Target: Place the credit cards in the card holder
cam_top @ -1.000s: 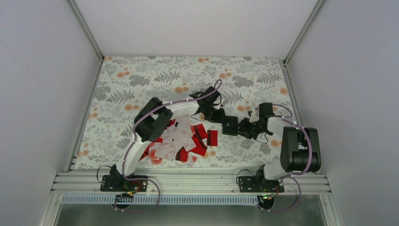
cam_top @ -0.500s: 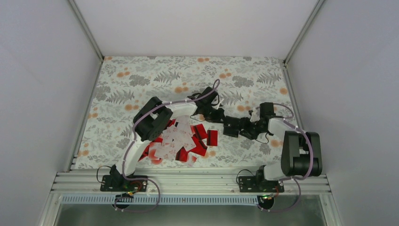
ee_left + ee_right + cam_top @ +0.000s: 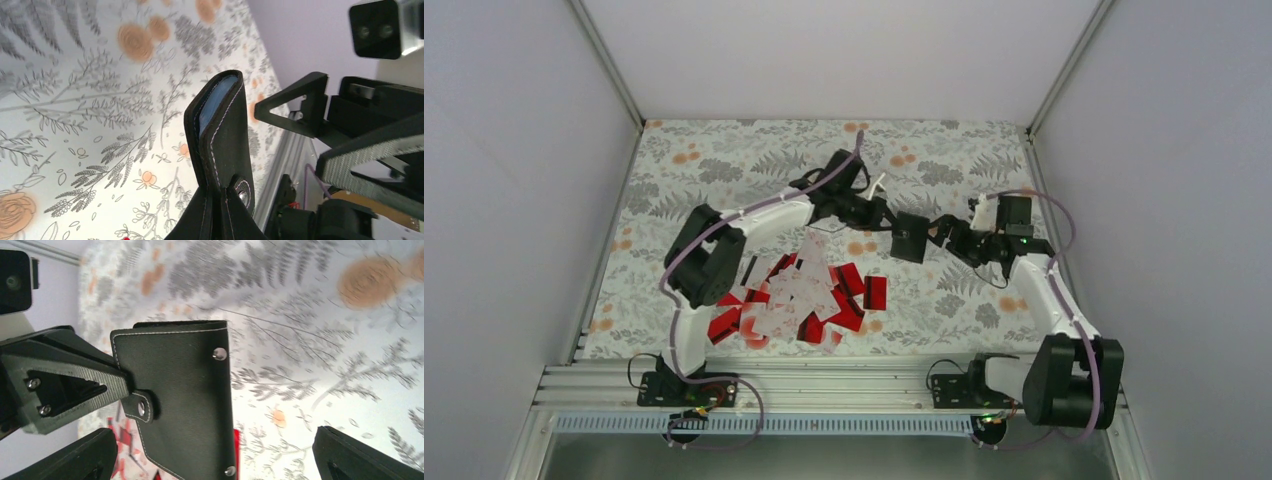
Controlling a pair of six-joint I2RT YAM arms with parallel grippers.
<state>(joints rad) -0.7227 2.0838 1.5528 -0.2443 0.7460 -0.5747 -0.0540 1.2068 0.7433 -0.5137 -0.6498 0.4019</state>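
Nearest the rail (image 3: 824, 385), the credit cards (image 3: 794, 300) lie in a loose heap of red and pale pieces on the floral cloth (image 3: 724, 170), in the same spot as a second ago. The red marks on the pale ones are too small to read. Just beyond the heap and right of centre, the card holder (image 3: 909, 238) hangs above the cloth, folded nearly shut. Its black outside, with white stitching and metal snaps, faces the right wrist camera, and a sliver of pale blue lining shows along its edge in the left wrist view. It sits farther from the rail than a second ago, when it was close by the heap's far right corner. The left gripper (image 3: 886, 226) is clamped tight on the holder's left side at the snap tab, having closed down within the past second, and its arm now reaches farther out with the elbow swung left. The right gripper (image 3: 942, 232) has let go: its jaws stand spread wide just beside the holder's right end, gripping nothing, where a second ago they were partly closed at it.
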